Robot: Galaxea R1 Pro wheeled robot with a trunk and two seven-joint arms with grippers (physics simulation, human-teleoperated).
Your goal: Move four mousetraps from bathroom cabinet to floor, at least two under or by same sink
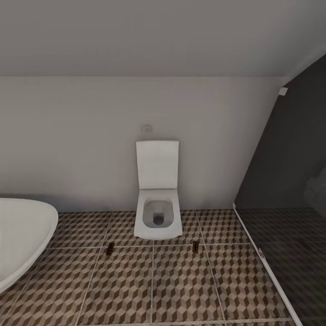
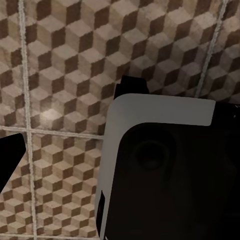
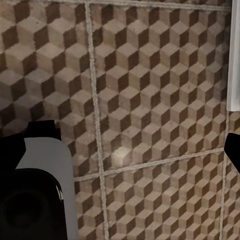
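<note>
a white square toilet (image 1: 158, 199) with its lid up stands against a plain pale wall (image 1: 81, 136), and a small white plate (image 1: 146, 128) sits on the wall just above it. the floor (image 1: 181, 290) is tiled in a brown, beige and white cube pattern with pale grout. a white rounded tub (image 1: 20, 237) shows at the left edge, and at the right a dark glass shower screen (image 1: 290, 181) shades darker tiles behind it.

No readable text, label, brand, number or sign appears in any view. The small pale plate (image 1: 146, 128) on the wall above the toilet (image 1: 157, 190) carries faint marks, but they are too small and blurred to read. The cube-patterned floor tiles (image 3: 150, 90) bear a printed pattern and no lettering.
</note>
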